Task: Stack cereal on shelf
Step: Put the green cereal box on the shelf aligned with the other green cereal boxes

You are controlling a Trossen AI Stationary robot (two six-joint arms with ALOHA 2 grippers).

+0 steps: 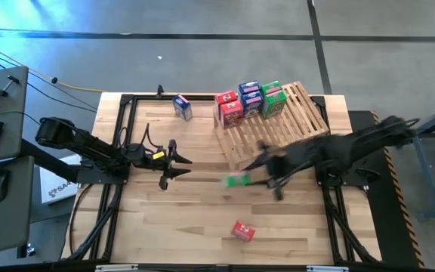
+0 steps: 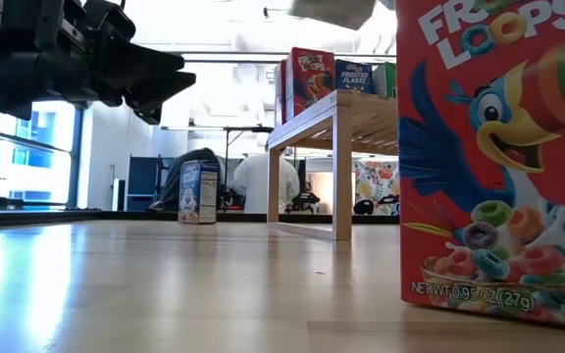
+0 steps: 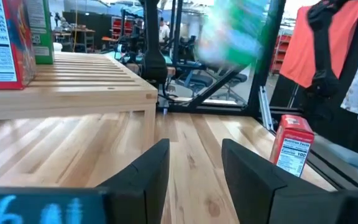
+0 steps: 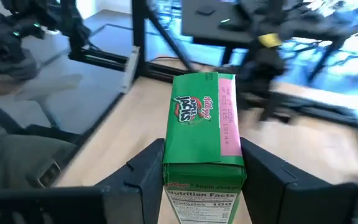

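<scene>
Green cardboard sits clamped between the fingers of the right tool [image 4: 204, 174]: an Apple Jacks box [image 4: 202, 134], carried in the air over the middle of the tabletop [image 1: 187, 227], just short of the shelf's near edge. The grip takes only the box's lower part, so a quick swing could, I judge, tilt it in the fingers or let it slip. The shelf [image 1: 300, 125] already holds red, blue and green boxes [image 1: 249, 98] packed together at its back, and a careless approach might knock them over (the rack stands level on its legs).

Over on the left side hangs the left tool [image 3: 194, 171], fingers apart around nothing.

A red box [image 1: 242, 231] stands near the front edge and a blue box [image 1: 182, 106] stands at the back. Pale wooden planks make the tabletop, framed by black rails; beyond lie grey floor, a desk with a keyboard, and windows.
</scene>
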